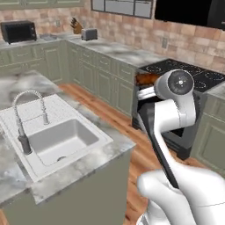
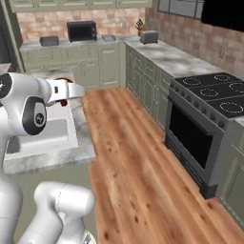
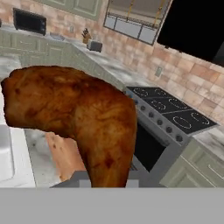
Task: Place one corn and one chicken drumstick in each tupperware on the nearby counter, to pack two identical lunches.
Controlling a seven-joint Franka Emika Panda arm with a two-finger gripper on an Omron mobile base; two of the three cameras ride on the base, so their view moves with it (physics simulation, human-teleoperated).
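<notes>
Clearly, gripper [image 3: 105, 183] pinches 1 chicken drumstick [image 3: 83, 113] tight, aloft above the floor.

Even, flat light across all 3 views, no source to pick out. Soft shade sits inside the sink [image 1: 61, 143] basin, no hard shadows on the wooden floor [image 2: 138, 157]. No glare. Edges look soft and low-res, and the chicken drumstick [image 3: 78, 113] looms slightly blurred up close.

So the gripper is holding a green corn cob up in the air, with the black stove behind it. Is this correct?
Not quite: the gripper holds a brown chicken drumstick, not a green cob. The hand view shows it, raised in the air, with the black stove behind it.
</notes>
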